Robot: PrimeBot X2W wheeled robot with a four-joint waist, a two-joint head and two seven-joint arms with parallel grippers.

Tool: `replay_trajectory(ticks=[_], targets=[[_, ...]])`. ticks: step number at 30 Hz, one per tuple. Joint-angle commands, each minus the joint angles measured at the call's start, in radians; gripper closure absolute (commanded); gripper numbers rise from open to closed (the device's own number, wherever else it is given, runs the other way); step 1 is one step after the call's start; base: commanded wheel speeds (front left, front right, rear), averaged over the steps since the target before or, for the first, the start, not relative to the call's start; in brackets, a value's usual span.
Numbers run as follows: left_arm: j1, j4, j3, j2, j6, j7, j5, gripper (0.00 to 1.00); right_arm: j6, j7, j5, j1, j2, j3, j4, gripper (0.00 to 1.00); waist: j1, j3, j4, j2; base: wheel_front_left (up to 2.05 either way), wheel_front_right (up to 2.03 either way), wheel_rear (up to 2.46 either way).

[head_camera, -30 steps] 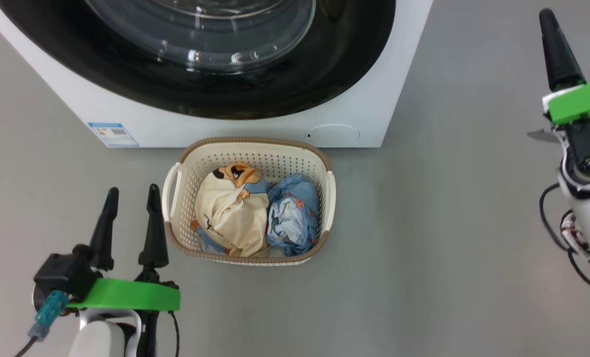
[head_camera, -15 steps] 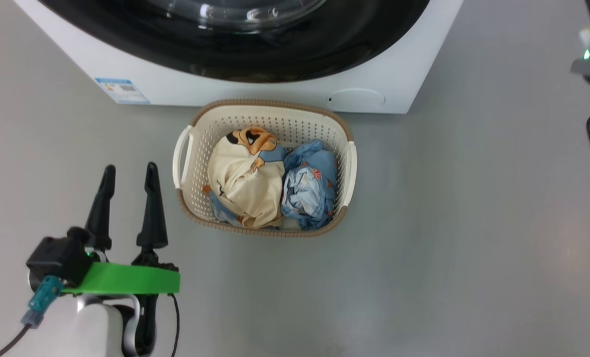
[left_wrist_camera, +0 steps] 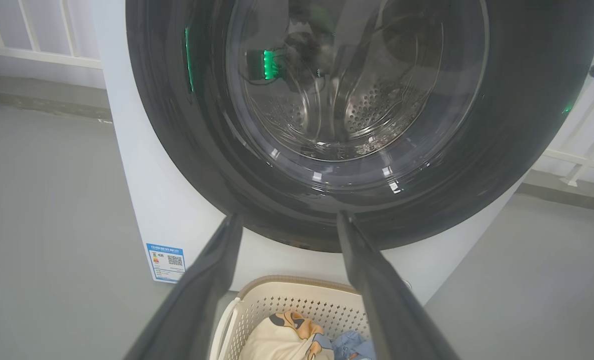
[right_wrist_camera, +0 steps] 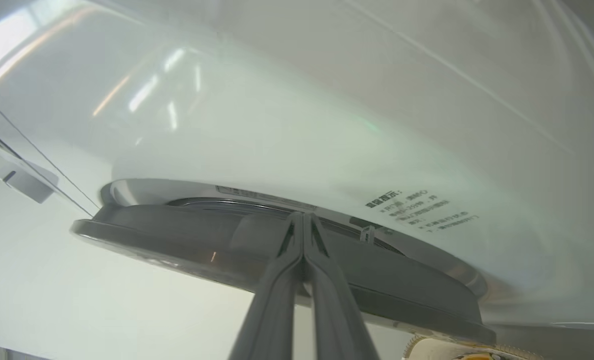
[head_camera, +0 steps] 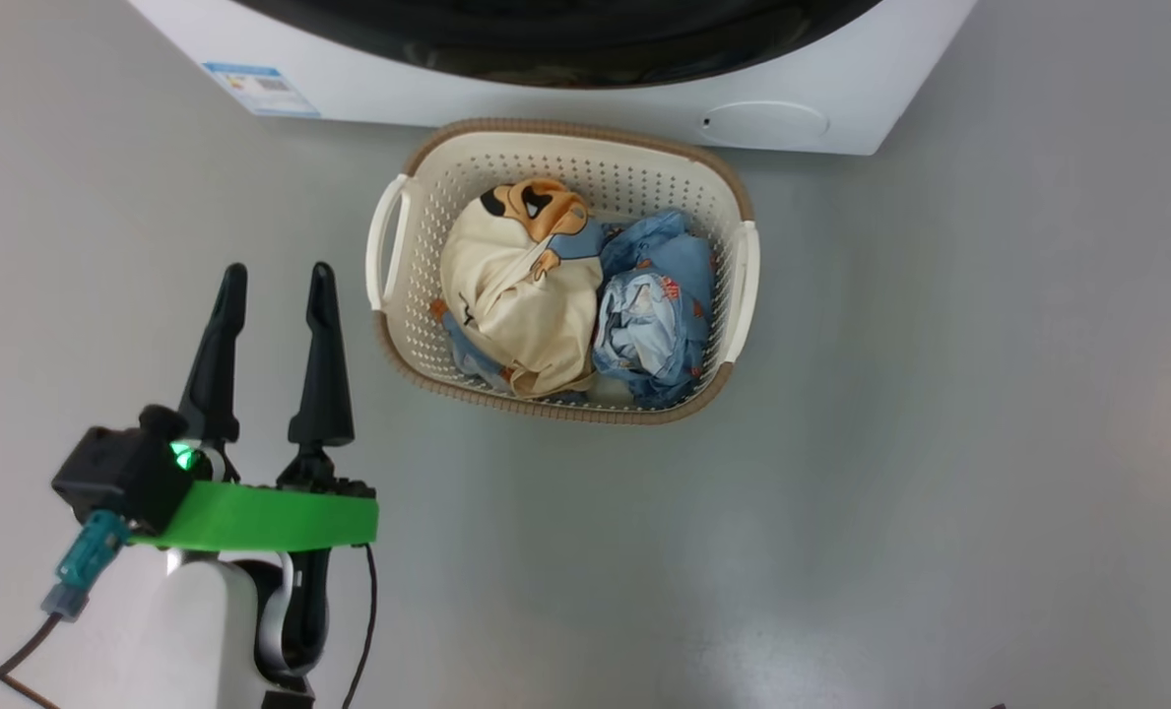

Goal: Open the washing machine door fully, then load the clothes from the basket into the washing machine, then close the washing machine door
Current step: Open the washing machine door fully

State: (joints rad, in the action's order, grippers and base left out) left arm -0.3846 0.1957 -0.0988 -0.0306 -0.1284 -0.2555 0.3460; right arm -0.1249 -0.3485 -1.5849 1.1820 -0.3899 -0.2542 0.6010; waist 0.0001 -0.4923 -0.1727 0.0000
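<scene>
Left gripper (head_camera: 278, 281) stands fingers apart beside the basket (head_camera: 565, 133) — clothes (head_camera: 536, 295) inside, at the washing machine (head_camera: 388, 94) foot. Right gripper (right_wrist_camera: 302, 220) pinched together, in the gap behind the ajar washing machine door (left_wrist_camera: 336, 100) rim — blue label sticker (left_wrist_camera: 166, 261) at the front's lower corner, print unreadable

The floor (head_camera: 940, 443) before me is smooth grey with a dull sheen, and a soft pale patch of light lies toward its right edge. In my left wrist view the floor runs back to a low, darker grey kerb (left_wrist_camera: 32, 97). Above the kerb stands a white railing (left_wrist_camera: 32, 47) of slim bars, showing at both sides of that view.
</scene>
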Motion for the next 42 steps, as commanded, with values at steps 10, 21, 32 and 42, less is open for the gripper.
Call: replay_trajectory(ticks=[10, 21, 32, 42], targets=[[-0.025, -0.032, 0.014, -0.020, 0.003, -0.006, 0.039, 0.00, -0.006, -0.067, -0.006, 0.101, 0.026, -0.025, 0.006, 1.00, -0.0001, -0.047, -0.044, 0.0000, 0.00, 0.00, 0.00], [-0.035, -0.027, -0.010, -0.020, 0.013, -0.006, 0.054, 0.00, -0.006, -0.122, 0.018, 0.161, 0.037, -0.063, 0.048, 1.00, -0.0001, -0.059, -0.077, 0.0000, 0.00, 0.00, 0.00], [-0.008, -0.010, 0.001, -0.020, 0.019, -0.006, 0.044, 0.00, -0.006, -0.173, 0.004, 0.073, 0.053, -0.093, 0.048, 1.00, -0.0001, 0.015, -0.070, 0.0000, 0.00, 0.00, 0.00], [0.065, 0.012, 0.046, -0.020, 0.009, -0.006, 0.003, 0.00, -0.006, -0.247, -0.028, -0.106, 0.080, -0.127, 0.005, 1.00, -0.0001, 0.155, -0.047, 0.0000, 0.00, 0.00, 0.00]])
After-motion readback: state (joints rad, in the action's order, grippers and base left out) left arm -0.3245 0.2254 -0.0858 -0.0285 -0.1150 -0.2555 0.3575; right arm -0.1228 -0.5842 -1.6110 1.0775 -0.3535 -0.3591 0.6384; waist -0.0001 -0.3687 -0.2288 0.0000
